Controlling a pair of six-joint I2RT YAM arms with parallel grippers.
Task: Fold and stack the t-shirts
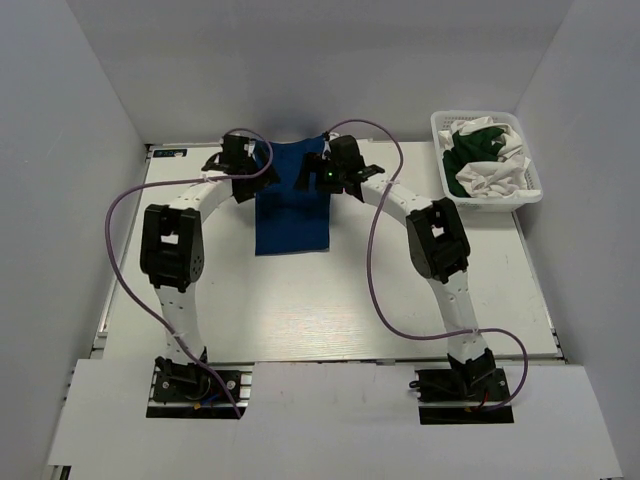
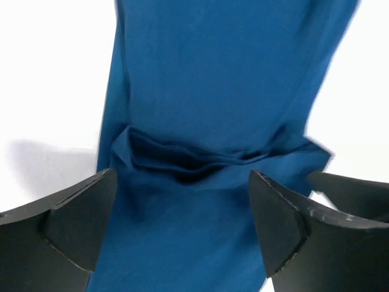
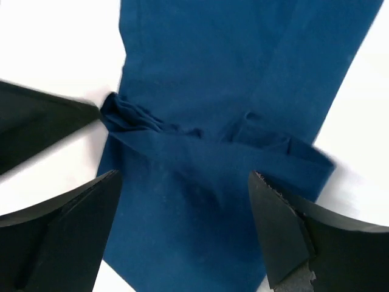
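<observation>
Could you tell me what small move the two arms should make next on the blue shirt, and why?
Probably lift both straight up: the left gripper and right gripper stand open, holding nothing, low over the middle of the blue t-shirt, which lies as a narrow strip.

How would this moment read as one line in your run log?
blue t-shirt: narrow strip on table, middle rumpled | left gripper: open above middle | right gripper: open above middle | basket: green and white t-shirts inside
</observation>
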